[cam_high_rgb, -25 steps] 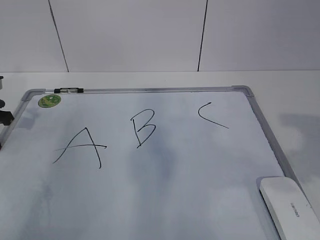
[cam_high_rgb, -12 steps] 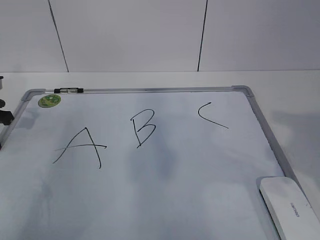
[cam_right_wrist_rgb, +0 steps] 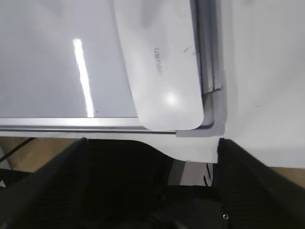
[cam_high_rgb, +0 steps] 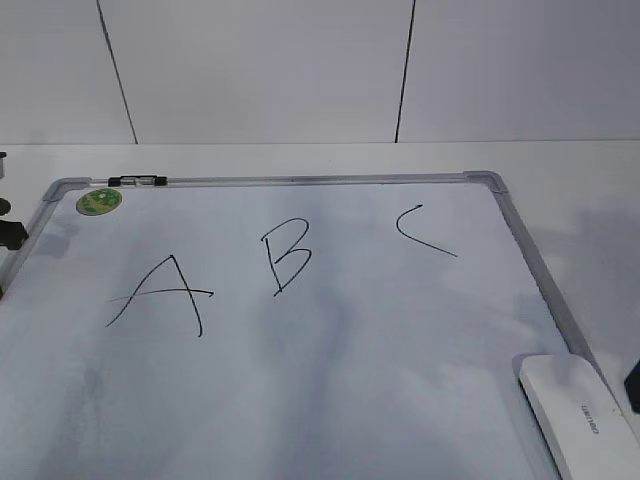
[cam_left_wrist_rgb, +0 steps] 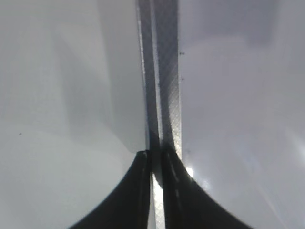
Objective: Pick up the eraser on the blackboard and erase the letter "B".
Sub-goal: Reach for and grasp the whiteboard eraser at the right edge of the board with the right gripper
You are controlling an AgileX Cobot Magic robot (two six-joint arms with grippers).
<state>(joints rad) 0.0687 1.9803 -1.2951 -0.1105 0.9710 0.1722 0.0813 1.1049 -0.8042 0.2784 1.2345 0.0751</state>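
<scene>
The blackboard (cam_high_rgb: 300, 400), a white board in a grey frame, lies flat with black letters A, B and C on it. The letter "B" (cam_high_rgb: 286, 256) is in the upper middle. The eraser (cam_high_rgb: 580, 415) lies at the board's near right corner and also shows in the right wrist view (cam_right_wrist_rgb: 162, 62). My right gripper (cam_right_wrist_rgb: 152, 143) is open and empty, just short of the eraser's near end; a dark part of it shows at the right edge (cam_high_rgb: 633, 385). My left gripper (cam_left_wrist_rgb: 155, 157) is shut and empty over the board's left frame (cam_left_wrist_rgb: 164, 86).
A round green sticker (cam_high_rgb: 99, 201) and a marker (cam_high_rgb: 137, 181) sit at the board's far left corner. White table (cam_high_rgb: 580, 180) surrounds the board, with a white wall behind. The table's near edge shows below the board (cam_right_wrist_rgb: 190, 148).
A dark part of my right gripper has come into the exterior view at the right edge beside the eraser. The board, letters and eraser have not moved.
</scene>
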